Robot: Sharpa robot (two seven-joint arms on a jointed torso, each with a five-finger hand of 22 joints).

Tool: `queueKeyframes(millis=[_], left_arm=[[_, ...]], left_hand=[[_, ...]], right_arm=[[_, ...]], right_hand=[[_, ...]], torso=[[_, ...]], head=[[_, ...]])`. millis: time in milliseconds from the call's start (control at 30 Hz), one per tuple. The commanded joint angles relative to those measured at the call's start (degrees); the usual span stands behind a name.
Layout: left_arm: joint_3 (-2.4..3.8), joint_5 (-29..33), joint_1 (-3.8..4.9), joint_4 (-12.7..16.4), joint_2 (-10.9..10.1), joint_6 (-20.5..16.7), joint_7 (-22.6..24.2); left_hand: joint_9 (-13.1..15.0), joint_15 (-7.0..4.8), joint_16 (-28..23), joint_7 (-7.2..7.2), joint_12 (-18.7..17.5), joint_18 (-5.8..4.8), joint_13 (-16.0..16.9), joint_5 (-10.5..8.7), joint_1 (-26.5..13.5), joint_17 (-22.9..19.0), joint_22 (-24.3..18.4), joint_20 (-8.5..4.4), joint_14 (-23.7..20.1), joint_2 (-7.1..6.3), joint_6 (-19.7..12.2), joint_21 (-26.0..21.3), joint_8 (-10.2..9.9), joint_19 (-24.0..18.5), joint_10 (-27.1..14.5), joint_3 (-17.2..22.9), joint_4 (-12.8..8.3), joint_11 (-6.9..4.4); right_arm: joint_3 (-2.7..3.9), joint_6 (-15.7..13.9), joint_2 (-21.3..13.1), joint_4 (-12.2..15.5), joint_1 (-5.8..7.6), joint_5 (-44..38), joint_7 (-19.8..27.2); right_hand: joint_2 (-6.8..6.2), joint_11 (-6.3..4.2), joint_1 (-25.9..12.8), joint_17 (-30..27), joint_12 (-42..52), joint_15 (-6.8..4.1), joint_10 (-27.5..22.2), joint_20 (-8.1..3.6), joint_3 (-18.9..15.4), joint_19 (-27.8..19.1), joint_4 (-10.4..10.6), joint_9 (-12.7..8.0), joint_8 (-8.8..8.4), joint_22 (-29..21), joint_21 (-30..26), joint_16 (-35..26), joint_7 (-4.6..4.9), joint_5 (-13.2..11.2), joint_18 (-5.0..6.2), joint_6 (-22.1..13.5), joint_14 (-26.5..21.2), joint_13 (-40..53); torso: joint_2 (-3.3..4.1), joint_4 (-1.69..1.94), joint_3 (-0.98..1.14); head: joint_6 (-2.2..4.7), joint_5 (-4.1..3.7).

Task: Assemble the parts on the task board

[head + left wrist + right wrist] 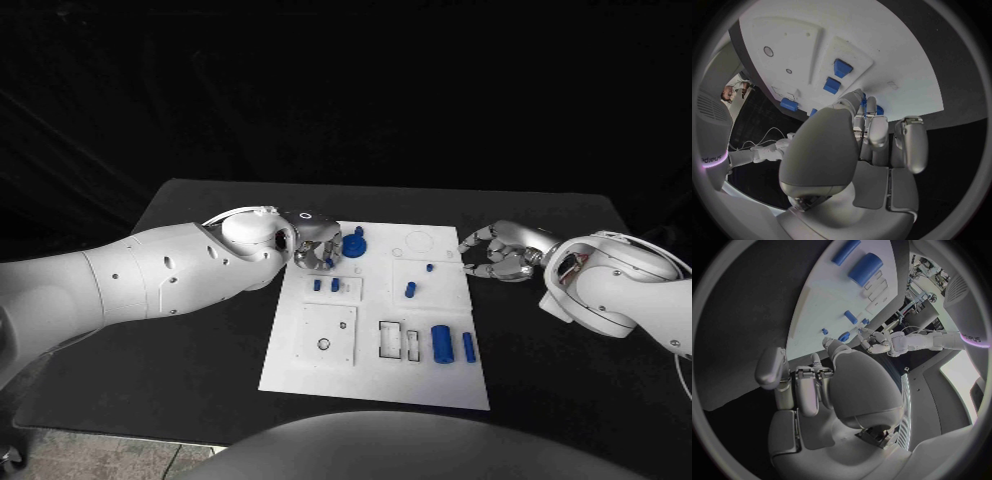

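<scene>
Black table [188,400], left hand [315,250] fingers curled at blue part [353,243]

We saw a black table [202,300] under everything, w/ a dark backdrop [346,90] behind its far edge. At the near-left corner, a bit of pale floor [87,462] showed.

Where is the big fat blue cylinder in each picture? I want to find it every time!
Head view: the big blue cylinder lies near the task board's front right corner, left of a thinner blue cylinder.
Left wrist view: I cannot pick it out for sure.
Right wrist view: it lies near the circle's upper rim, again next to the thinner one.
Shared landmark: the white task board itself.
</scene>
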Motion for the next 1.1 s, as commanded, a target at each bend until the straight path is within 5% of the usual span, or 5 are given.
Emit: queueKeyframes(millis=[33, 1100], left_arm=[[-0.04, -0.37, -0.22, -0.03, 0.32, 0.39, 0.16], [-0.04, 0.34, -0.38, -0.01, 0.66, 1.89, -0.4]], left_hand=[[-0.08, -0.18, -0.13, 0.0, -0.23, -0.93, -0.07, -0.18, -0.14, 0.03, 12.16, 0.08, -0.34, -0.6, 0.32, -0.05, -0.27, 0.0, 0.36, 0.05, -0.21, -0.09], [-0.63, -0.29, -0.67, -0.29, -1.01, -0.8, -0.5, -1.2, -0.54, -0.99, 11.99, -0.04, -0.88, -0.89, -0.53, -0.53, -0.98, -0.41, -0.25, 0.13, -0.11, -0.12]], right_arm=[[0.0, 0.77, -0.02, 0.09, -0.05, -0.19, 0.1], [0.0, 0.78, 0.03, 0.04, -0.12, -0.19, 0.09]], right_hand=[[0.16, 0.3, -0.06, 13.6, 0.22, 0.35, 6.12, 0.01, 0.43, -0.39, -0.03, -0.1, -0.39, 7.38, -0.22, -0.23, -0.05, 0.37, 0.94, 0.11, 4.76, 15.09], [0.16, 0.3, -0.06, 13.6, 0.22, 0.35, 6.12, 0.01, 0.43, -0.39, -0.03, -0.1, -0.39, 7.38, -0.22, -0.23, -0.05, 0.37, 0.94, 0.11, 4.76, 15.09]], torso=[[-0.01, -0.01, 0.02], [-0.01, 0.04, 0.06]], head=[[0.0, -0.03], [0.0, 0.02]])
